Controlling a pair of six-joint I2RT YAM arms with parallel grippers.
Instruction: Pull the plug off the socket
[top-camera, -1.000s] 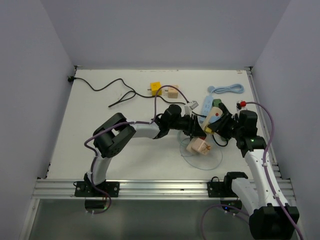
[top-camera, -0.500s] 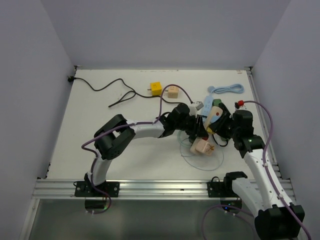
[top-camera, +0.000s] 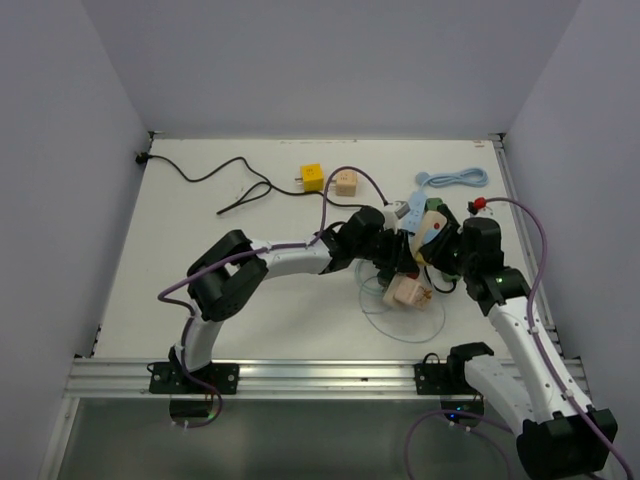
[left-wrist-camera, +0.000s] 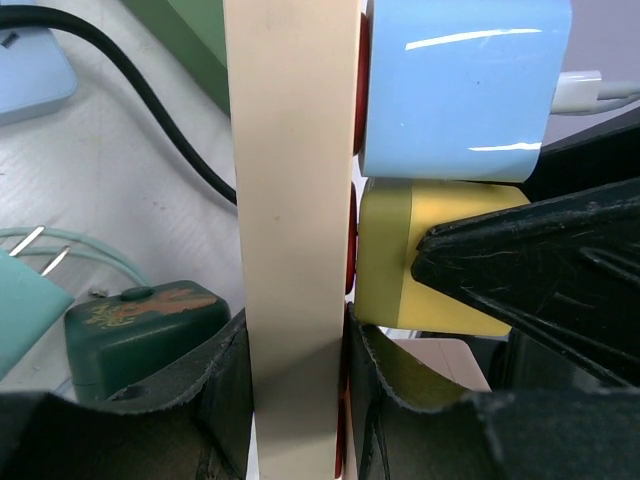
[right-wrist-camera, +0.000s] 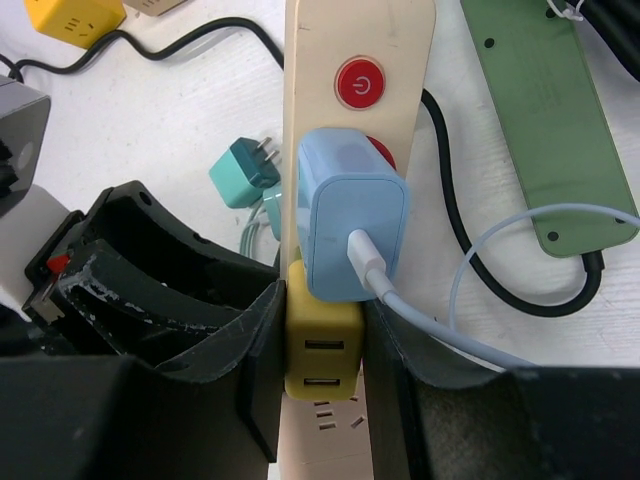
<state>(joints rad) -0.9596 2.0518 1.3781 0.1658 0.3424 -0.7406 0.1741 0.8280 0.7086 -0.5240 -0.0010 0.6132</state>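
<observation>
My left gripper (left-wrist-camera: 297, 370) is shut on the edge of a cream power strip (left-wrist-camera: 295, 150) with red buttons and holds it on its side. A yellow plug cube (right-wrist-camera: 322, 350) and a light blue plug cube (right-wrist-camera: 352, 215) with a white cable sit in that strip. My right gripper (right-wrist-camera: 320, 345) is shut on the yellow plug, one finger on each side. The two grippers meet in the top view, left (top-camera: 400, 262) and right (top-camera: 430, 262). The long green socket strip (right-wrist-camera: 545, 130) lies flat on the table beside them, with no plug in its visible part.
A teal plug (right-wrist-camera: 243, 172) and a dark green cube (left-wrist-camera: 140, 330) lie by the cream strip. A beige plug (top-camera: 403, 291) sits in the front end of the cream strip, above a clear cable loop. A yellow cube (top-camera: 311, 176), a beige cube (top-camera: 345, 183), a black cable (top-camera: 210, 175) and a light blue cable (top-camera: 455, 179) lie farther back.
My left arm has shifted slightly right at the cream strip. My right wrist has shifted slightly left and back. Both grippers still sit close together at the strip.
</observation>
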